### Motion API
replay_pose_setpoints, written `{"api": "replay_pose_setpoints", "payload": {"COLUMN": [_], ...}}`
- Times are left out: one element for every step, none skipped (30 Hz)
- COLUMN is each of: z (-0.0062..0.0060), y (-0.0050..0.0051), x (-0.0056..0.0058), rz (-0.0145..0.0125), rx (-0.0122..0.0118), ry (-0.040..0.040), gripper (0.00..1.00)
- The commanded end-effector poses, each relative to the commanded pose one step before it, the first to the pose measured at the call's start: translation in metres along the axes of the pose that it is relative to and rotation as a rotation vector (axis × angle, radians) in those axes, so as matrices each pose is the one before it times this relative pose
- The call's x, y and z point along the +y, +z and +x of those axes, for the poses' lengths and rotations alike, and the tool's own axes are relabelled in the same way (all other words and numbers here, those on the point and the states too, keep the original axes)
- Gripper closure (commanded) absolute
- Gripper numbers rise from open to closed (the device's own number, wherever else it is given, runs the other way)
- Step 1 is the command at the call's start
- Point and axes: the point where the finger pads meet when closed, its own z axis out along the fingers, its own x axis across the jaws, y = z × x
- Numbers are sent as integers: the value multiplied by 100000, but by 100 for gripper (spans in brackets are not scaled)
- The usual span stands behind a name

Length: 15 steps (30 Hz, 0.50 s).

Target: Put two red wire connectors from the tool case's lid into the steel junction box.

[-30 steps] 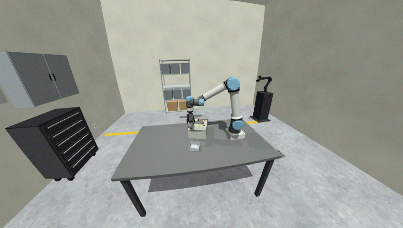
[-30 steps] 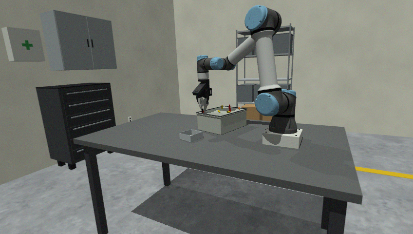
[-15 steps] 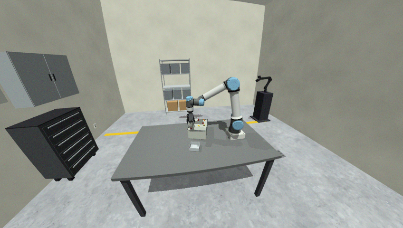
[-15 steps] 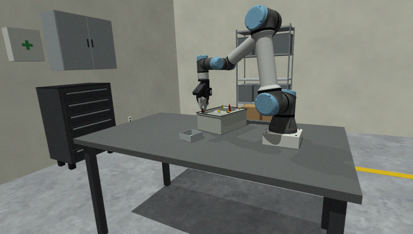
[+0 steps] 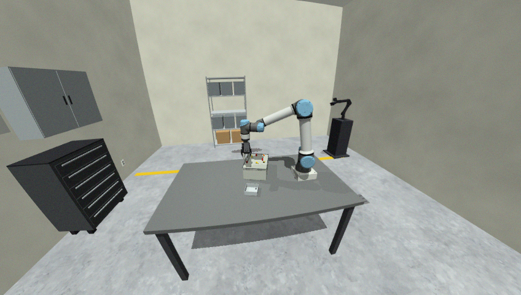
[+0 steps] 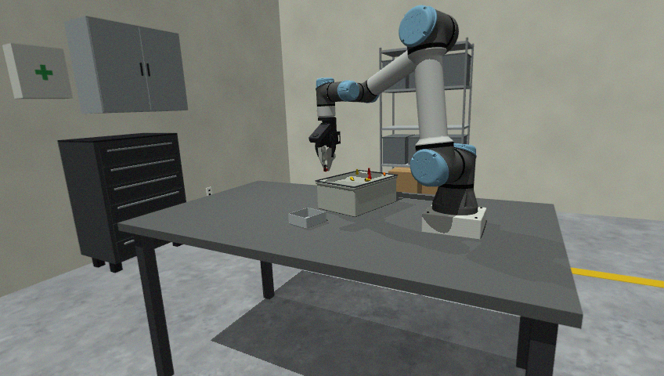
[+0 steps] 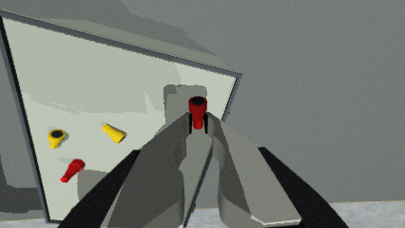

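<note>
My gripper (image 7: pixel 198 114) is shut on a red wire connector (image 7: pixel 197 111) and holds it above the near left corner of the tool case's lid (image 6: pixel 355 180). In the exterior view the gripper (image 6: pixel 325 166) hangs just over that corner. Another red connector (image 7: pixel 72 170) lies on the lid at the lower left of the wrist view, and one stands upright on the lid (image 6: pixel 369 171). The steel junction box (image 6: pixel 307 217) is a small open tray on the table, in front of the case and apart from it. It also shows in the top view (image 5: pixel 251 189).
Two yellow connectors (image 7: pixel 113 133) (image 7: pixel 56 137) lie on the lid. The arm's base (image 6: pixel 453 220) stands on the table right of the case. A black drawer cabinet (image 6: pixel 121 186) stands at the left, a shelf rack (image 5: pixel 225 109) behind the table.
</note>
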Motion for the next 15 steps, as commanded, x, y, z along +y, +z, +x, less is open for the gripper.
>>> {"api": "replay_pose_setpoints", "payload": {"z": [28, -1, 0, 0, 0, 0, 0, 0, 0, 0, 0, 0, 0, 0, 0], "y": [-2067, -263, -204, -150, -99, -55, -22, -3, 0, 0, 0, 0, 0, 0, 0], "x": [15, 0, 0, 0, 0, 0, 0, 0, 0, 0, 0, 0, 0, 0, 0], "rz": [-12, 0, 0, 0, 0, 0, 0, 0, 0, 0, 0, 0, 0, 0, 0], "rx": [34, 0, 0, 0, 0, 0, 0, 0, 0, 0, 0, 0, 0, 0, 0], "ry": [5, 0, 0, 0, 0, 0, 0, 0, 0, 0, 0, 0, 0, 0, 0], "gripper": [100, 100, 100, 100, 100, 100, 100, 100, 100, 100, 100, 100, 100, 100, 100]}}
